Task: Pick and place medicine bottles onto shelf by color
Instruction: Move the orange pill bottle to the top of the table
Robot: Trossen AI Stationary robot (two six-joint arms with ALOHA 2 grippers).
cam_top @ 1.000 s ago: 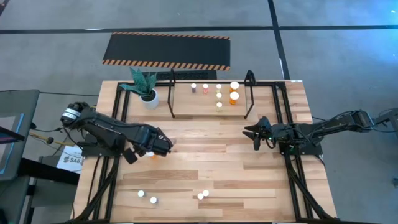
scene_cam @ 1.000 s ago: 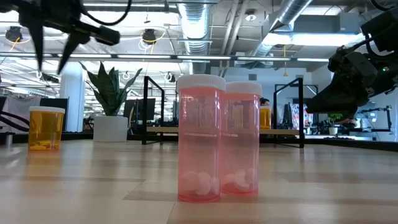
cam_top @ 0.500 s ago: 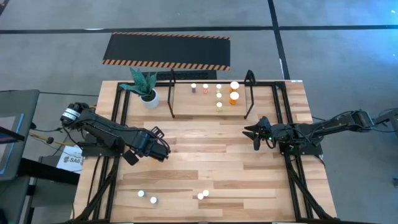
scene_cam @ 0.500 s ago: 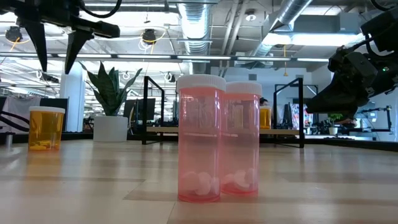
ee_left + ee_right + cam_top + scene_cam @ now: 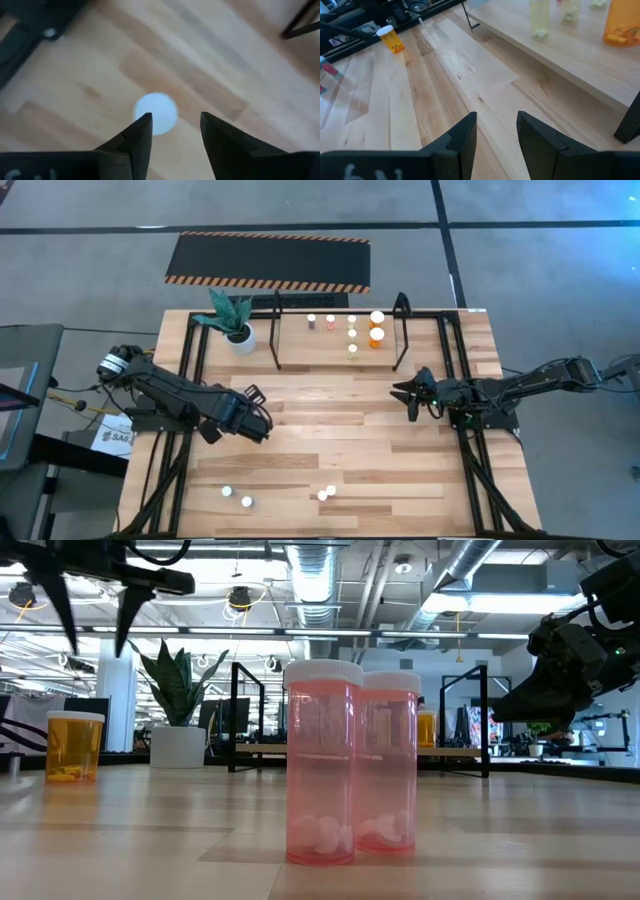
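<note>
Hovering the left gripper (image 5: 95, 638) over the orange bottle (image 5: 75, 745) standing upright toward the tabletop's left edge, about midway between the near and far edges. Spreading its fingers apart, gripping nothing, with the white cap (image 5: 156, 112) showing just past one fingertip in the left wrist view rather than squarely between the two.

Parking the right gripper (image 5: 412, 395) near the right edge, in front of the shelf (image 5: 400, 330), fingers parted and empty.

Leaving the pink pair (image 5: 322, 775) and two more white-capped bottles (image 5: 236, 496) by the near edge, and several bottles already sorted on the shelf along the far edge.

Judging the handling: probably dealing with a light, stiff plastic cylinder with smooth, slippery sides and a few loose pills inside, easy to tip or skid with an off-centre touch. Favouring a grip across the body just under the cap, coming straight down with the jaws centred on the cap first.

Comparing with a second ago: opening the left jaws noticeably wider and shifting over the bottle, now hiding the orange body that was peeking out beside the gripper in the high view. Seeing no change in the right arm or in any other bottle.
</note>
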